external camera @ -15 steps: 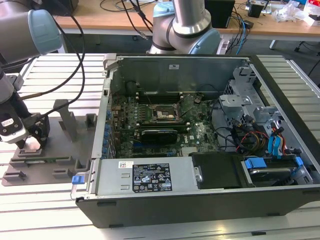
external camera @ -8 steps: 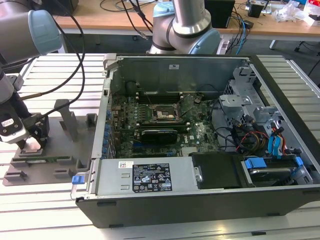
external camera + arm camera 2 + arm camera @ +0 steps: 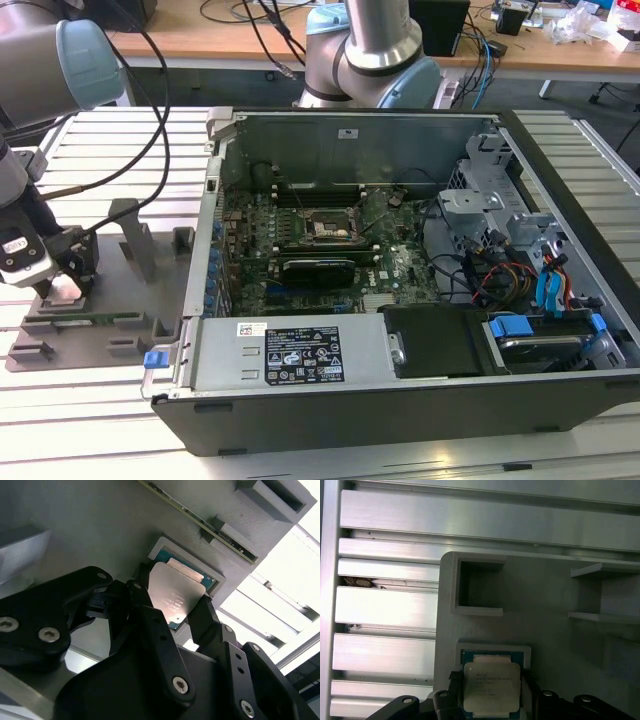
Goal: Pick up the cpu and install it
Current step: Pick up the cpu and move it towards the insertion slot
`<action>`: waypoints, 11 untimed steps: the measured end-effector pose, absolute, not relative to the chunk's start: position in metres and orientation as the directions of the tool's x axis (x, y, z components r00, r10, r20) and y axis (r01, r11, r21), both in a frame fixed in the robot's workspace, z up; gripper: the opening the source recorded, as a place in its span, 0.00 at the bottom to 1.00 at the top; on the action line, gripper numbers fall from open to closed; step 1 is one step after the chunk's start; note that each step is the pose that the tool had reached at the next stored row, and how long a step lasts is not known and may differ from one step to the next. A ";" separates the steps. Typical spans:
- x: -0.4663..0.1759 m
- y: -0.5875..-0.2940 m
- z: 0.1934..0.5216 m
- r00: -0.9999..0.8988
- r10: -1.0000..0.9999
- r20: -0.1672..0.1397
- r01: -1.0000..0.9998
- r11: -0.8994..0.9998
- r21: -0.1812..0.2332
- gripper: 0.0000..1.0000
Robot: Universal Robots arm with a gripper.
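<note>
Pick-up stage of the CPU installation, seen from beside the aluminium bench (image 3: 110, 140). The gripper (image 3: 68, 285) is reaching down onto the grey plastic tray (image 3: 140, 300), which is lying at the exterior view's left end of the bench, just beside the open computer case (image 3: 560, 400).

The cpu (image 3: 492, 685) is sitting in a shallow square recess close to one edge of the tray, silvery top upward, with its green substrate showing along the rim. In both wrist views the two black fingers (image 3: 145, 602) are flanking the chip and appear to be clamping it by two opposite edges.

By judgement, the step in hand is the grasp, and the install has not begun. The motherboard socket (image 3: 330, 228) inside the case is lying well apart from the chip. The recess walls are fitting the chip closely, so this step calls for even pressure on both edges and a level chip.

Containers:
- **Square recess:** it is holding the cpu.
- **Neighbouring rectangular pocket (image 3: 477, 587):** it is showing only its grey floor.
- **Long slot in the tray:** it is holding a thin green board (image 3: 100, 318), probably a memory module.
- **Case:** it is housing the green motherboard (image 3: 400, 270).
</note>
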State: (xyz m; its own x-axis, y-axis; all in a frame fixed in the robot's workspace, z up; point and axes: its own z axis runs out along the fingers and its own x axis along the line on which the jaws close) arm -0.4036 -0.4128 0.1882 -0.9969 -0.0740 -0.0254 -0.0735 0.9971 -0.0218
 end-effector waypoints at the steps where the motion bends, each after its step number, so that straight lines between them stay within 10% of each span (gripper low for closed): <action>1: -0.404 -0.413 0.188 -0.997 -0.074 -0.025 -0.074 0.997 -0.022 0.55; 11: -0.404 -0.413 0.206 -0.997 -0.074 -0.025 -0.073 0.997 -0.022 0.55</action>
State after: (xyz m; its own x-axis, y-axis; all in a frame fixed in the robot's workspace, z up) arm -0.4036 -0.4128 0.2057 -0.9969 -0.0740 -0.0254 -0.0735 0.9971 -0.0217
